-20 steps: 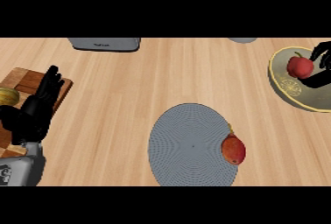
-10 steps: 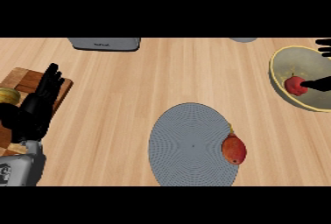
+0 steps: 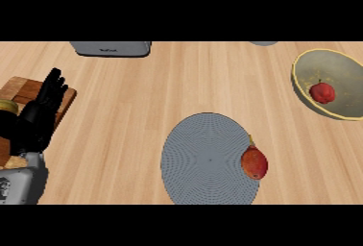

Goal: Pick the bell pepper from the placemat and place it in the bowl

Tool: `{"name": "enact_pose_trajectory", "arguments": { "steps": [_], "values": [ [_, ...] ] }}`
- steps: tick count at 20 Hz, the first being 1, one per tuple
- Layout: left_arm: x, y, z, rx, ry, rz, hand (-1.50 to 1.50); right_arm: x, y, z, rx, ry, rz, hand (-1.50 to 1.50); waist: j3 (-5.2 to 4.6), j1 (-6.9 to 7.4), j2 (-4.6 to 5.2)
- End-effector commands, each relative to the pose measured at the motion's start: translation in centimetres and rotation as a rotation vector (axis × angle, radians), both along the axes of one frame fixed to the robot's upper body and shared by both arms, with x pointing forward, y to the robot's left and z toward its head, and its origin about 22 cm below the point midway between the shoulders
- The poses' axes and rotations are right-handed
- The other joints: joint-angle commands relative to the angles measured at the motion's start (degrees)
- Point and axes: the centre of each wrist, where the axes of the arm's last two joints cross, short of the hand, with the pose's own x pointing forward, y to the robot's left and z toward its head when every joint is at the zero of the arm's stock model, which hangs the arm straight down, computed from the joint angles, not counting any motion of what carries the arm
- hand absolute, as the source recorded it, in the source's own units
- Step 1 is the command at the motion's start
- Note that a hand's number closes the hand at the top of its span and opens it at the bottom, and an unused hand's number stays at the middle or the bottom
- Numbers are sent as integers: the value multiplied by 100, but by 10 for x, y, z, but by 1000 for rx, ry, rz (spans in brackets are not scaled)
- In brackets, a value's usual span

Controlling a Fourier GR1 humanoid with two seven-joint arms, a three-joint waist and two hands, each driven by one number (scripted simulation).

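A red bell pepper (image 3: pixel 322 92) lies inside the yellow-rimmed bowl (image 3: pixel 308 67) at the right edge of the counter. No hand touches it. A grey oval placemat (image 3: pixel 205 161) lies near the middle front, and a reddish-orange fruit (image 3: pixel 254 162) rests on its right edge. My left hand (image 3: pixel 39 115) stands at the far left with straight fingers pointing up, holding nothing. My right hand does not show in the view.
A wooden cutting board (image 3: pixel 21 91) lies under and behind my left hand, with a yellowish item (image 3: pixel 7 105) on it. A grey appliance (image 3: pixel 111 48) stands at the back, and a small grey object (image 3: pixel 264 43) at the back right.
My right hand held the red pepper over the bowl, let it go inside and withdrew out of view to the right. The left hand has stayed still.
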Motion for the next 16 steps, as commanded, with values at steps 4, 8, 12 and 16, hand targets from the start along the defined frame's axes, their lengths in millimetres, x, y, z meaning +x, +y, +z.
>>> {"name": "enact_pose_trajectory", "arguments": {
  "steps": [4,8,12,16],
  "values": [
    [-4,-16,-12,-17,8,2,0,-70,-59,-5,93,1,17,-150,20,-44,14],
    [-1,-5,-4,6,1,3,0,-90,-77,12,142,-13,55,-150,24,-7,13],
    [-4,-10,-9,-2,13,-5,0,-101,-84,9,178,-47,92,-150,27,-11,-7],
    [-4,8,-6,1,2,10,0,-116,-90,3,207,-68,122,-150,26,-60,-20]
  ]
}}
